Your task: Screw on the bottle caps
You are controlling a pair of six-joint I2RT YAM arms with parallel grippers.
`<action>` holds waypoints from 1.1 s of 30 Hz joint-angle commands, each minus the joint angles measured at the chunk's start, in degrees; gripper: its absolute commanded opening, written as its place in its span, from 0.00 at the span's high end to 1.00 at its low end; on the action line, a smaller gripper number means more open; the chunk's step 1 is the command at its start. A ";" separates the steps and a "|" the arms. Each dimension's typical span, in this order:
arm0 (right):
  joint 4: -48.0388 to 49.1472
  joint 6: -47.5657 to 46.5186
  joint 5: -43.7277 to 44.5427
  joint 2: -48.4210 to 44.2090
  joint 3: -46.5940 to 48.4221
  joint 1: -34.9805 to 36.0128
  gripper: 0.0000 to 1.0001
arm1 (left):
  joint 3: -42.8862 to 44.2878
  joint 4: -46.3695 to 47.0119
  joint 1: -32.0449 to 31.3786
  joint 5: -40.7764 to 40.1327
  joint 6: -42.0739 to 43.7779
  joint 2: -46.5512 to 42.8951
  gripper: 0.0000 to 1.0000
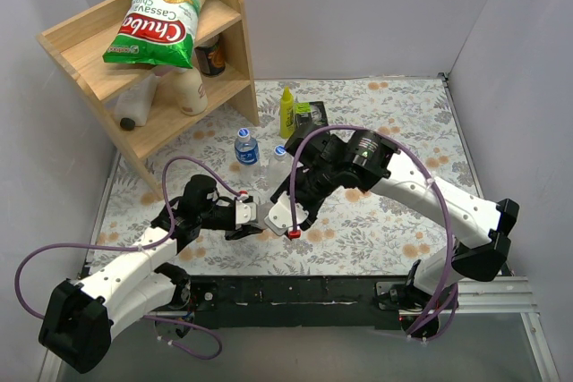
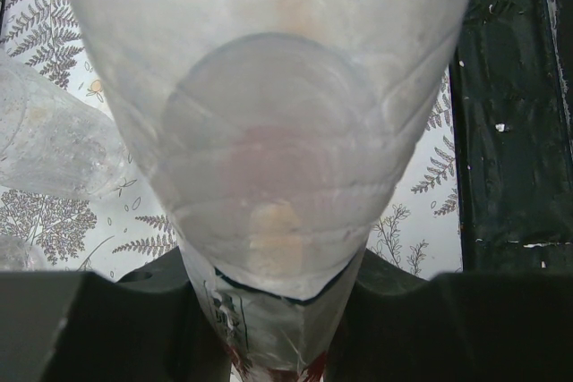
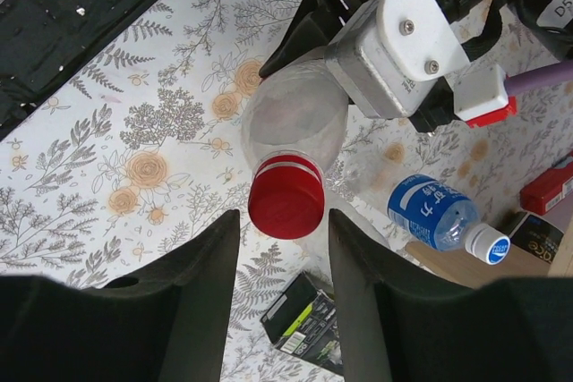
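Observation:
My left gripper (image 1: 255, 219) is shut on the red-and-white-labelled clear bottle (image 2: 269, 131), held tilted over the table; its base fills the left wrist view. A red cap (image 3: 286, 205) sits on that bottle's neck. My right gripper (image 3: 283, 232) is open, its fingers on either side of the red cap and just short of it, not touching. The blue-labelled bottle (image 1: 244, 146) and the unlabelled bottle (image 1: 277, 160) stand behind, each with a blue cap on.
A wooden shelf (image 1: 89, 42) at the back left holds a chips bag (image 1: 161, 20) and cream-white bottles. A yellow squeeze bottle (image 1: 286, 112) and a black-green box (image 1: 310, 116) stand at the back. The black table edge (image 1: 295, 292) is close by.

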 commanded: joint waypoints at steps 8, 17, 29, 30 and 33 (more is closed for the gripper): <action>-0.56 1.62 -1.04 2.62 1.94 0.55 0.63 | 1.96 0.63 -0.16 0.90 0.14 -1.17 1.00; 1.73 30.25 -1.39 11.93 11.86 -2.70 0.73 | -2.07 17.58 -0.25 -9.55 -13.30 -8.72 1.00; -3.37 55.59 -9.14 23.01 27.44 -5.78 0.74 | -3.05 22.61 -0.52 -20.81 -15.76 -12.42 1.00; -3.37 56.29 -8.78 23.19 27.52 -5.78 0.73 | -3.05 22.44 -0.60 -20.89 -16.03 -12.42 1.00; -3.37 57.27 -7.90 22.66 26.74 -5.60 0.71 | -3.13 22.08 -0.60 -22.30 -16.82 -12.59 1.00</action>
